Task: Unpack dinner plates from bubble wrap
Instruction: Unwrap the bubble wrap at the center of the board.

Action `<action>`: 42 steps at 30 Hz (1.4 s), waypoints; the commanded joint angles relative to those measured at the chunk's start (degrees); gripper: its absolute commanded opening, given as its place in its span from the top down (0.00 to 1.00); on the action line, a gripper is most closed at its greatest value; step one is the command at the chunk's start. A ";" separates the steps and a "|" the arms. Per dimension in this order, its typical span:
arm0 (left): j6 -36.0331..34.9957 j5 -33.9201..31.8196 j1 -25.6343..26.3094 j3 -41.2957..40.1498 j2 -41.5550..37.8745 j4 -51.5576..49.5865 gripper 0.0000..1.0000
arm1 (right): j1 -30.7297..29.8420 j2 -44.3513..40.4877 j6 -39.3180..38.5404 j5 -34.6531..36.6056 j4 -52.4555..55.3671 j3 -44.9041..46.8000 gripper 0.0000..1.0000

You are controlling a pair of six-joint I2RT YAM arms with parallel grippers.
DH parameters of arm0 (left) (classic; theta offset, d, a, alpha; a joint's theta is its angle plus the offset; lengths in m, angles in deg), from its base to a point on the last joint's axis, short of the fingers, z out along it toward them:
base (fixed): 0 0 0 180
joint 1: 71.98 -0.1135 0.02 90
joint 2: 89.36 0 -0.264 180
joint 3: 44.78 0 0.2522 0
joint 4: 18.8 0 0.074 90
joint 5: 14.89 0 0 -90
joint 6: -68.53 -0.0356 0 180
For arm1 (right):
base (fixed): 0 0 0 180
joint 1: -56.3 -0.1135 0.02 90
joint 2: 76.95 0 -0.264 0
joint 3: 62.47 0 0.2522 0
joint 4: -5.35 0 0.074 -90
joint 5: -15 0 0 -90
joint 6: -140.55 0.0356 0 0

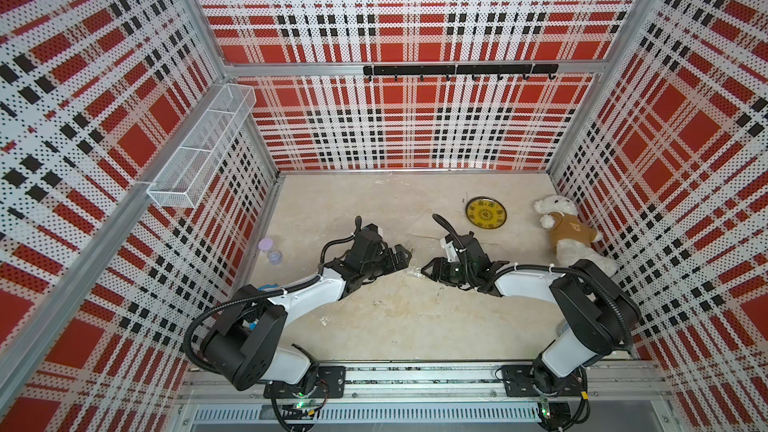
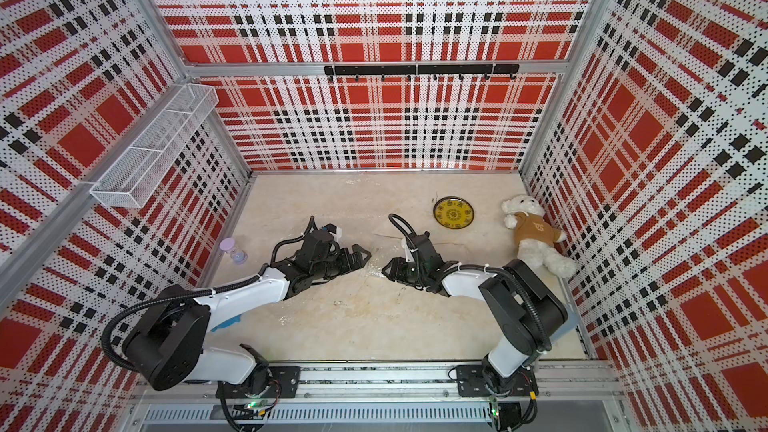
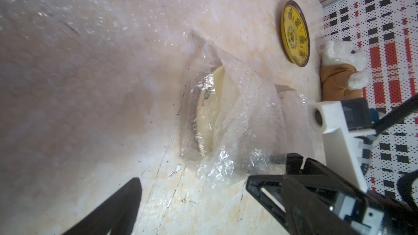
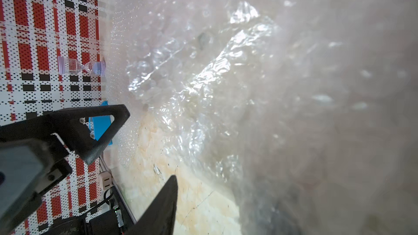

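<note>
Where the wrapped plate lies: a cream dinner plate sits in a pocket of bubble wrap at the middle of the desk, between the two arms. Part of its rim shows through a gap in the film, so I judge it only half freed.
Bubble wrap: clear and crinkled, loose around the plate, with more film running left toward the hourglass. In both top views it shows only as glints, so its edges are hard to place.
Right gripper: low at the wrap, with crumpled film right at its tip. The jaws stand partly apart, and I cannot tell whether they pinch the film. It is probably there to tug the wrap off the plate.
Left gripper: jaws spread wide, gripping nothing I can see. It faces the right one across a small gap, likely ready for the opposite flap.
Yellow plate: bare and dark-rimmed, lying flat at the far right, well apart from the film. It looks set aside as finished.
Teddy bear: lying by the right wall, outside the working area.
</note>
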 commanded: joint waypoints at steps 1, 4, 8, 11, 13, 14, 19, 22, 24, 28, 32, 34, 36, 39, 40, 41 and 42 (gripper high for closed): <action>1.12 -0.69 0.84 -1.57 -0.46 2.28 0.04 | -0.45 0.64 2.52 2.62 -5.48 0.76 0.62; 1.38 -1.73 0.91 -3.73 -1.65 1.57 0.06 | -0.44 -0.24 3.58 3.38 -5.56 0.74 0.80; 1.22 -3.57 1.34 -6.73 -4.36 0.36 0.12 | -0.48 -1.20 5.41 3.10 -6.24 1.09 0.90; 0.27 -5.54 1.90 -8.10 -6.41 -1.79 0.17 | -0.48 -1.44 6.52 2.87 -6.57 1.16 1.00; -0.36 -5.76 2.05 -8.55 -6.91 -2.79 0.21 | -0.48 -1.14 7.14 2.46 -7.17 1.01 1.00; -0.46 -5.80 2.31 -8.72 -6.79 -2.79 0.24 | -0.48 -0.91 7.63 2.26 -7.65 1.05 1.00; -0.55 -6.36 5.14 -7.81 -4.61 -2.53 0.34 | -0.49 -0.64 10.06 1.29 -9.25 0.68 1.00; -0.31 -7.61 8.27 -6.49 -2.80 -1.81 0.39 | -0.41 -0.83 11.07 0.96 -8.56 -0.04 1.00; 0.39 -8.55 10.42 -6.15 -1.75 -0.02 0.39 | -0.44 -0.87 12.10 1.03 -8.12 -0.38 1.00; 2.26 -10.24 14.01 -5.26 1.47 4.12 0.39 | -0.56 -0.50 14.15 0.75 -9.11 -0.22 1.00; 6.54 -12.46 15.94 -5.11 4.96 8.51 0.36 | -0.82 -0.63 15.25 0.54 -9.91 -0.43 1.00; 8.96 -13.25 15.88 -5.85 5.71 11.38 0.33 | -0.84 -1.18 15.69 0.93 -9.39 -0.76 1.00; 11.06 -14.33 15.88 -6.95 5.83 15.36 0.32 | -0.93 -1.90 15.89 1.09 -9.03 -1.12 1.00; 12.88 -16.37 15.88 -7.37 5.07 17.34 0.31 | -1.10 -2.55 16.27 1.35 -8.09 -1.76 1.00; 13.11 -16.78 15.88 -7.63 4.79 18.33 0.30 | -1.26 -2.61 16.49 1.36 -8.14 -1.89 1.00; 13.16 -16.83 15.88 -7.85 4.68 19.69 0.30 | -1.32 -2.66 16.73 1.43 -8.24 -1.82 1.00; 13.29 -16.67 15.92 -7.70 4.59 20.14 0.30 | -1.42 -2.74 17.22 1.49 -8.65 -1.66 1.00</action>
